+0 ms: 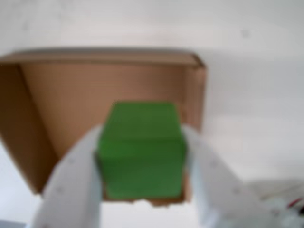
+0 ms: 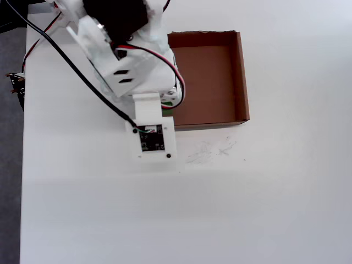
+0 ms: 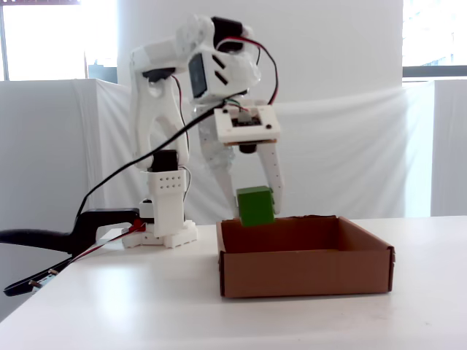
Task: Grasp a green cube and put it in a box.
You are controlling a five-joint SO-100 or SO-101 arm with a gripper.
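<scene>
In the wrist view the green cube [image 1: 141,149] fills the space between my two white fingers [image 1: 71,180], and my gripper [image 1: 141,137] is shut on it. Below it lies the brown cardboard box [image 1: 66,95], with its ragged torn edge just under the cube. The fixed view shows the cube [image 3: 255,205] hanging in the gripper [image 3: 255,203] just above the rim, over the left end of the box [image 3: 303,271]. From overhead the arm hides the cube, and the box [image 2: 212,82] lies to the right of the arm.
The arm's base and a black clamp [image 3: 44,237] with loose wires stand at the table's left end. Faint scribbles [image 2: 209,149] mark the white table [image 2: 220,209] in front of the box. The table's left edge [image 2: 23,165] runs down the overhead view.
</scene>
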